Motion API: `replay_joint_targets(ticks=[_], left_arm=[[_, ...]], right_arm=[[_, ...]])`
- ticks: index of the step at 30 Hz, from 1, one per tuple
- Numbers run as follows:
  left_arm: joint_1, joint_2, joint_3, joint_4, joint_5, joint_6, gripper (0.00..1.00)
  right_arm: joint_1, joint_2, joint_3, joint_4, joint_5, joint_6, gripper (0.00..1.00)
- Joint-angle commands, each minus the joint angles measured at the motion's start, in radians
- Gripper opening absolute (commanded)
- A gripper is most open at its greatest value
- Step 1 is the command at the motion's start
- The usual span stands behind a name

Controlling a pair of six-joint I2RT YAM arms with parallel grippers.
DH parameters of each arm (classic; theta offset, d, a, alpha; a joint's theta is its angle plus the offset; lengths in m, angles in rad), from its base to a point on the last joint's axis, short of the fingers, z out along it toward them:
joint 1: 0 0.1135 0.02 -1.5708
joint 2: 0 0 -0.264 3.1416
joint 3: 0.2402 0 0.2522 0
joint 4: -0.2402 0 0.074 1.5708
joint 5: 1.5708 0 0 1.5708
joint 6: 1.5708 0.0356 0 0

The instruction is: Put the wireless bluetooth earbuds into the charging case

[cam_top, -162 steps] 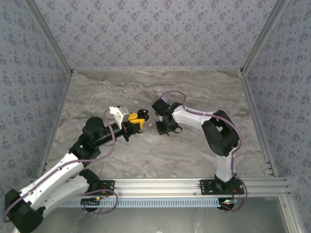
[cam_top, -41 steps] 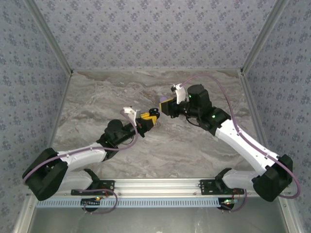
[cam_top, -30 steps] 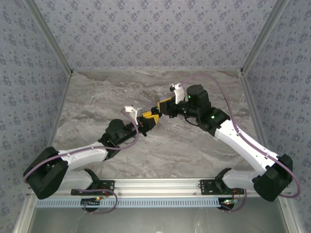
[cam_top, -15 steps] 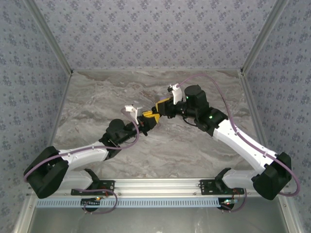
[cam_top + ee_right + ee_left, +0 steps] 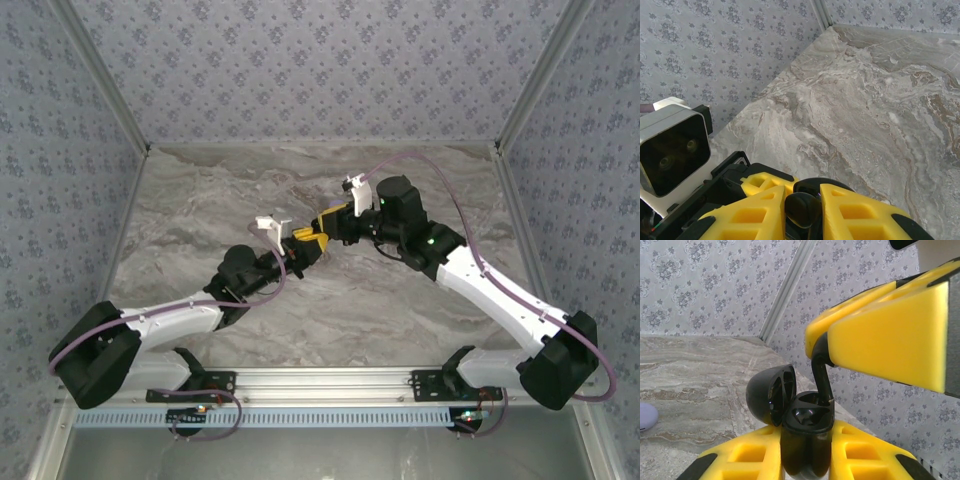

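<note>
My left gripper [image 5: 807, 439] is shut on the charging case [image 5: 807, 422], a small black round case held upright between the yellow fingers [image 5: 747, 455], with its lid [image 5: 771, 392] swung open to the left. From the upper right, my right gripper [image 5: 816, 342] is shut on a black earbud [image 5: 822, 380], and the earbud's stem reaches down into the case's right socket. In the right wrist view the earbud's head [image 5: 800, 212] sits between my right gripper [image 5: 803, 200] fingers, directly over the case [image 5: 822, 186]. In the top view the left gripper [image 5: 306, 241] and right gripper [image 5: 328, 224] meet above the table's middle.
A lilac round disc [image 5: 646, 416] lies on the marble table [image 5: 250, 190] to the left of the case. The left wrist camera [image 5: 672, 147] is close beside my right fingers. Patterned walls [image 5: 320, 70] close in the back and both sides.
My right gripper has moved up, bringing the earbud onto the case in my left gripper. The left gripper has moved toward the middle and a little down.
</note>
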Motion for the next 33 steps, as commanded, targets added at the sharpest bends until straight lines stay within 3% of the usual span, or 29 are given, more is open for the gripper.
replay_joint_targets(ticks=[1, 33], left_arm=[[-0.007, -0.013, 0.035, 0.073, -0.017, -0.01, 0.21], [-0.008, -0.039, 0.032, 0.077, -0.04, -0.017, 0.21]], right_arm=[[0.007, 0.004, -0.014, 0.02, 0.002, -0.004, 0.23], [0.01, 0.001, -0.022, -0.015, 0.027, -0.009, 0.23]])
